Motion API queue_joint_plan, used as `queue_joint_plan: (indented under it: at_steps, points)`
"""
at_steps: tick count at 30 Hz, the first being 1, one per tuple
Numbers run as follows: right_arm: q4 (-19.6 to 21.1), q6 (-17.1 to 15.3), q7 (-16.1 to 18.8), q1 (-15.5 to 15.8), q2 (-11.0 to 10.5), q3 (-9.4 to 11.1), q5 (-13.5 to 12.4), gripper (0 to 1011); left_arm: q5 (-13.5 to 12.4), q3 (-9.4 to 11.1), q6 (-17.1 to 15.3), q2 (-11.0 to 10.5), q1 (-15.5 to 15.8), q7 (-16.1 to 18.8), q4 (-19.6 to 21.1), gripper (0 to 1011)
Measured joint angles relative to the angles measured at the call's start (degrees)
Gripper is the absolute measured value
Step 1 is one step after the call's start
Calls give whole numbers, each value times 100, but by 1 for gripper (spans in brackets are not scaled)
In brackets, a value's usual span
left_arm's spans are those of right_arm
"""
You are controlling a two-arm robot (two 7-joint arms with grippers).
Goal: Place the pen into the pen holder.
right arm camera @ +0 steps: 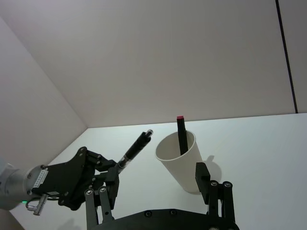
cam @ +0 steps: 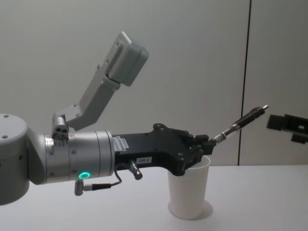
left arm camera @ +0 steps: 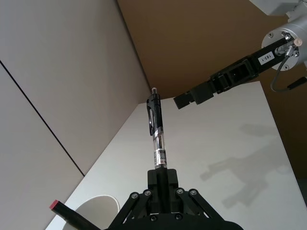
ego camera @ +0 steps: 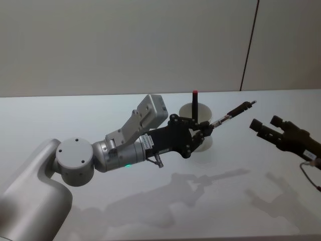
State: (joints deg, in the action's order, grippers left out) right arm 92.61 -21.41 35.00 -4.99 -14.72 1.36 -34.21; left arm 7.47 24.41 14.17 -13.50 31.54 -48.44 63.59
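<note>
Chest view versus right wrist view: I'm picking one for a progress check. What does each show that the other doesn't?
Chest view alone: the left arm's grey housing with its green status light, and the right gripper hovering at the right edge, apart from the pen.

Right wrist view alone: the inside of the pen holder, where a red-capped marker already stands against the rim.

Both: the left gripper shut on the pen, the pen tilted, above the table and not yet in the white cup.
</note>
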Motion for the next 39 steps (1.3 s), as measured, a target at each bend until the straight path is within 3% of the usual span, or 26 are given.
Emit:
queue_joint_plan:
  at_steps: [17, 36, 39]
  points:
    - [67, -51, -598, -65, 310, -246, -515, 1001, 0, 0, 0, 0, 0, 0, 0, 129]
    - [-216, -58, -868, -278, 526, -437, -984, 1002, 0, 0, 0, 0, 0, 1, 0, 129]
    - [-258, -56, -886, -303, 546, -468, -1021, 961, 0, 0, 0, 0, 0, 0, 0, 129]
